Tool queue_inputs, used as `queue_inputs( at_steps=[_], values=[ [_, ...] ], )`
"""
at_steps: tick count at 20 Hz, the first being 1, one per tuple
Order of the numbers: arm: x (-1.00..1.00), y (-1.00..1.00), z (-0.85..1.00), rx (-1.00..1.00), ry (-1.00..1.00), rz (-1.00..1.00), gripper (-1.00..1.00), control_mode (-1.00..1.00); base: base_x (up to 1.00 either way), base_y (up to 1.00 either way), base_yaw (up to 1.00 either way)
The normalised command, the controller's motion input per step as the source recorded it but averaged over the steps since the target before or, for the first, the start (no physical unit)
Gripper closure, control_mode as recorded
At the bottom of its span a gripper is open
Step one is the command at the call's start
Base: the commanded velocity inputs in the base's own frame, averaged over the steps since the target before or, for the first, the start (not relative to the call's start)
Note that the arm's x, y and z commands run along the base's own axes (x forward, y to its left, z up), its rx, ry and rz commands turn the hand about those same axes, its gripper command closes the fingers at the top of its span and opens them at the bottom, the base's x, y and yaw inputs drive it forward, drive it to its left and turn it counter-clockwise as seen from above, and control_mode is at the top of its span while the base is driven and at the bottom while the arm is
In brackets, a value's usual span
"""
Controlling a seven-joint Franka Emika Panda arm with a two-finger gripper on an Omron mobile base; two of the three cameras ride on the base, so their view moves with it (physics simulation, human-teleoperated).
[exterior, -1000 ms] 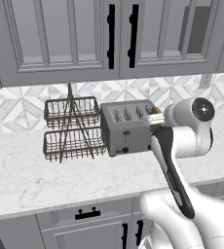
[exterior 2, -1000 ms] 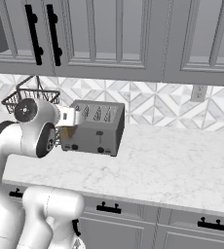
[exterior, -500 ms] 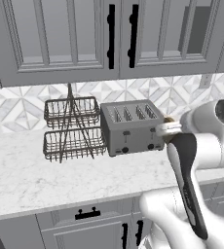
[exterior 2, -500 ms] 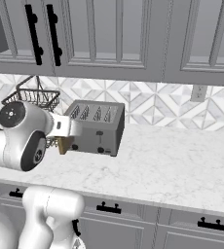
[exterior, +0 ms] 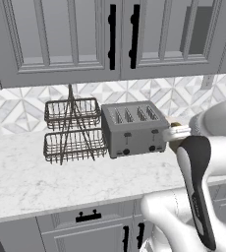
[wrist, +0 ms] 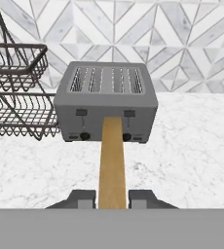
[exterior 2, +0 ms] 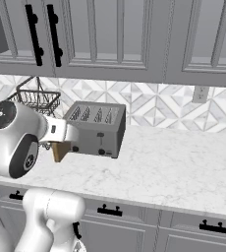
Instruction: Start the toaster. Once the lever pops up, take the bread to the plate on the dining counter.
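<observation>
On the left of the marble worktop (exterior: 31, 182) stands the two-tier dark wire basket rack (exterior: 73, 130), and nothing about it has changed. Just beside it on the right is the boxy grey metal four-slot toaster (exterior: 134, 129). In the hand view all four slots look empty, and both black levers sit high on the front.

The change is with the thin golden-yellow bread slice (exterior: 173, 143). One sec. ago it was up near the top right corner of the toaster. Half a sec. ago it was lower and already off it. Now it is pulled back further, to the right of the toaster and in front of it, only just clear of the metal body. I judge that the toasting part is done and the carrying part has begun. What is left is to bring the bread to the plate on the dining counter, which probably needs a turn of the base away from this wall.

The two-finger gripper (wrist: 112, 199) is closed narrow on the near end of the slice. The slice sticks out straight ahead, edge-on to the hand camera and pointing at the toaster front.

Arm pose: the big white elbow joint (exterior: 223, 123) is far right in the left base view, and the forearm w. the dark stripe runs down from the hand. The hand is approx. level and faces the wall.
</observation>
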Motion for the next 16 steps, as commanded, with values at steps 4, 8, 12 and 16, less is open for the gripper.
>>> queue_inputs(
  at_steps=[4,8,12,16],
  values=[
    [-0.22,-0.01,0.00,0.02,0.00,-0.08,1.00,-1.00,0.00,0.00,0.00],
    [-0.27,-0.03,0.00,0.06,-0.03,-0.10,1.00,-1.00,0.00,0.00,0.00],
    [-0.07,-0.01,0.00,0.01,-0.01,-0.01,1.00,1.00,-0.50,-0.05,-0.01],
    [0.00,0.00,0.00,0.00,0.00,0.00,1.00,1.00,-1.00,-0.17,-0.19]
  ],
)
